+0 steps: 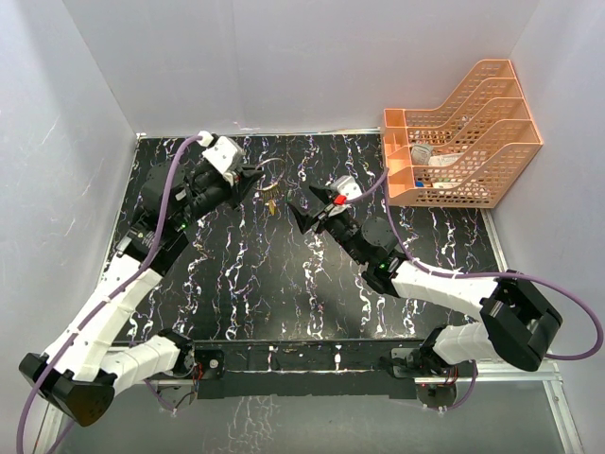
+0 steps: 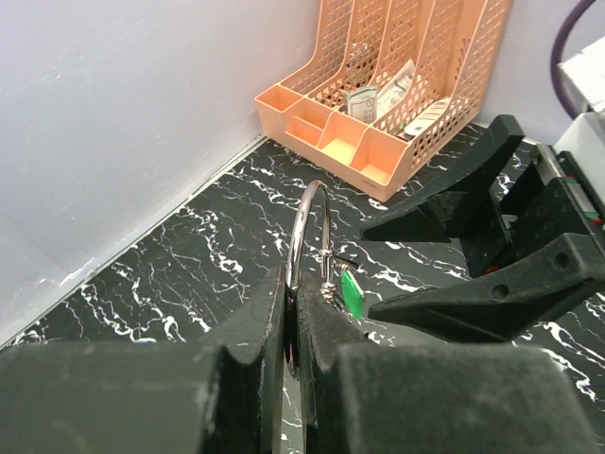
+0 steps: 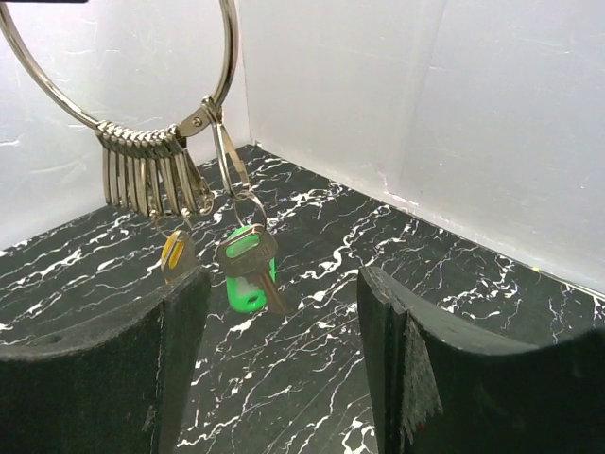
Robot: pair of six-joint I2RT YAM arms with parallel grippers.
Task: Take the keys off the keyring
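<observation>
The keyring (image 1: 271, 168) is a thin silvery wire ring held in the air over the far part of the black marbled table (image 1: 255, 284). My left gripper (image 1: 250, 180) is shut on its edge. In the left wrist view the keyring (image 2: 304, 222) rises edge-on from between the closed fingers (image 2: 326, 322), with a green key (image 2: 352, 291) just beside them. In the right wrist view the keyring (image 3: 231, 47) carries several metal clips (image 3: 142, 142). A green-headed key (image 3: 248, 270) and a yellow-headed key (image 3: 176, 253) dangle from them. My right gripper (image 3: 282, 284) is open and empty, just short of the keys.
An orange mesh file organiser (image 1: 463, 132) holding small items stands at the far right corner of the table. Pale walls (image 1: 284, 66) close in the back and both sides. In the left wrist view the right gripper's black fingers (image 2: 473, 303) reach in from the right.
</observation>
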